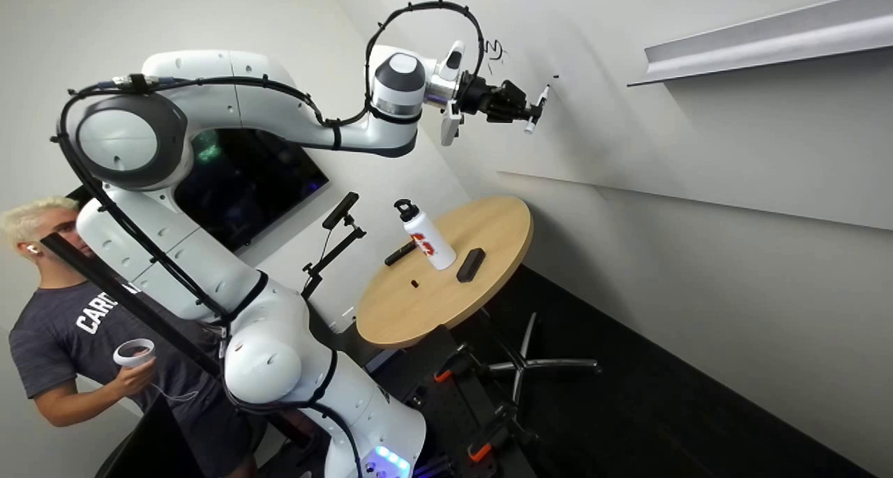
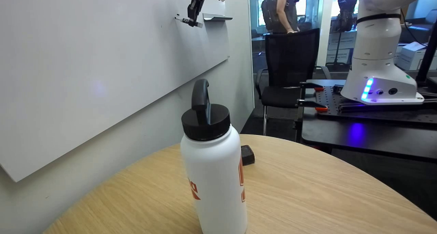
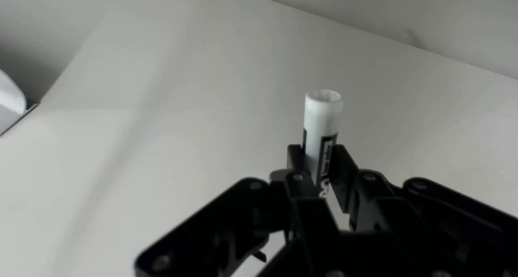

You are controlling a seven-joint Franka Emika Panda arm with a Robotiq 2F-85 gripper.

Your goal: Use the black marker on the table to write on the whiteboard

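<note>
The gripper held the pen tight, right by the board, maybe touching; I couldn't tell. Writing looked like the step. Next, the pen likely needed to press and slide.

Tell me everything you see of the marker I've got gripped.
The dry-erase marker has a plastic-looking white barrel, a black label with pale lettering, and a round, hollow-looking rear end. The end effector is shut on its barrel, leaving both ends sticking out. It is tilted, its narrower end raised toward the whiteboard; whether that end touches is unclear.
</note>
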